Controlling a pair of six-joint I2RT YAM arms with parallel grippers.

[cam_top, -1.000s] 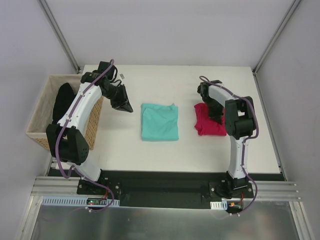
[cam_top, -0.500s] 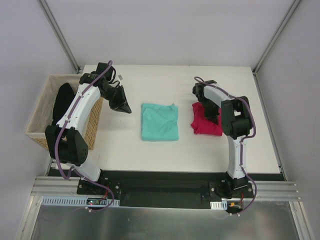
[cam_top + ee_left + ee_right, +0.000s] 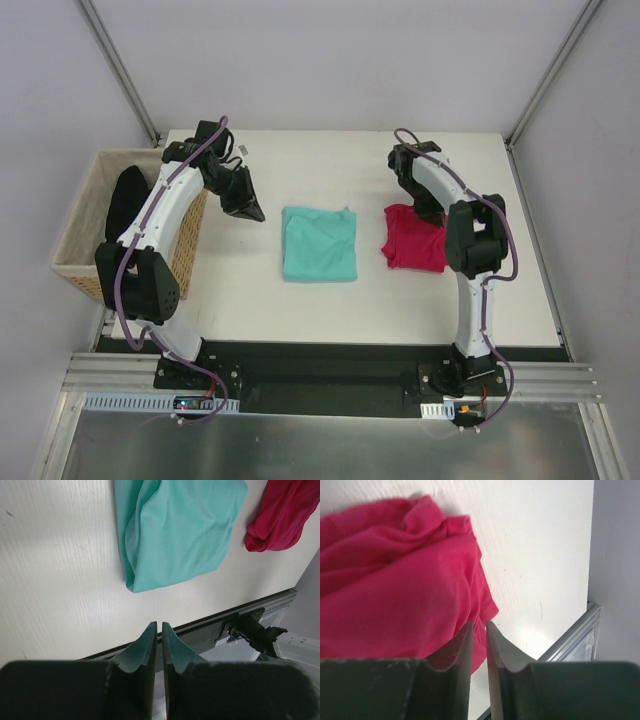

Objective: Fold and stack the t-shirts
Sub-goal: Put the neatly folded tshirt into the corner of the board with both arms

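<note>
Centre t-shirt [image 3: 319, 244] lies mid-surface [image 3: 300, 310]. Second t-shirt [image 3: 415, 250] lies to its right, roughly level with it, the two apart. Basket [image 3: 75, 235] stands on the surface, at its left edge, left of both shirts.

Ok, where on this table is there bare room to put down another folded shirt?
Widest bare patch: the far strip of table behind the teal shirt, between the left gripper and right arm. The near strip in front of both shirts is free too. The gap between the teal and pink shirt is tight.
</note>
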